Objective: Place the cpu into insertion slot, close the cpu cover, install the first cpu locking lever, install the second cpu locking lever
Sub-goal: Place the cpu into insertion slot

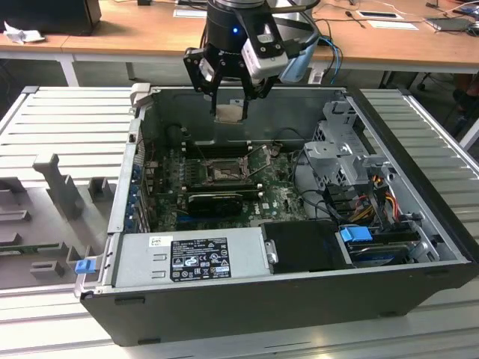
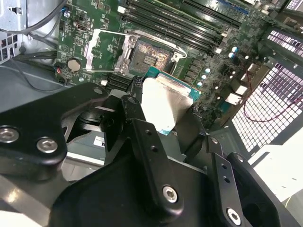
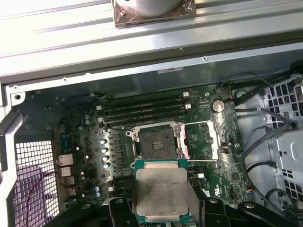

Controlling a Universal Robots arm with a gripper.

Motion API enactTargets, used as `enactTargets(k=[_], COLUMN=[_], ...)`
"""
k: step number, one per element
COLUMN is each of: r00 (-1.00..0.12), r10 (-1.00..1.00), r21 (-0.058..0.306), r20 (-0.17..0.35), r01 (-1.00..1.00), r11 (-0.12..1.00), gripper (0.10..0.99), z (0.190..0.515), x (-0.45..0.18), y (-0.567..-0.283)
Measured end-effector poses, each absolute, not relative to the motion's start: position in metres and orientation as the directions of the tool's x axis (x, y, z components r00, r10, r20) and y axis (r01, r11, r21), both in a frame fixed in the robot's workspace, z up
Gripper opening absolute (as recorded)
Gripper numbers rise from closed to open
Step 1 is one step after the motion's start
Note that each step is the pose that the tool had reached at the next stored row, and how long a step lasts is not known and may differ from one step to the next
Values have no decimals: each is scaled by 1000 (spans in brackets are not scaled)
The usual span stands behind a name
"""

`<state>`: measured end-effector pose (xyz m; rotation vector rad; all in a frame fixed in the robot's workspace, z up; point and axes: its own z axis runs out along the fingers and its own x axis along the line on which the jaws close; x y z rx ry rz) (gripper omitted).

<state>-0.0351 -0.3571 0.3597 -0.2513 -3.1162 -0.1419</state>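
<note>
Pincer (image 1: 229,110) is clenching the cpu (image 3: 161,191) flat, hanging well above the open insertion slot (image 3: 156,142), roughly beneath.

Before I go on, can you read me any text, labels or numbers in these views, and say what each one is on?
Nothing can be read reliably.
power supply label, exterior view: rows of print and symbols, too small to read.
white sticker next to it: too small to read.
the cpu, metal face in both wrist views: no legible marking.
motherboard white printing: blurred, unreadable.
</note>
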Motion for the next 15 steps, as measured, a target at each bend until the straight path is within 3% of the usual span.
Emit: enactTargets(k=[15], r00=[-974], r10=[226], r21=[89], r20=[19], r01=[227], r11=[970], gripper=[525], z=[360], x=[-35], y=[-357])
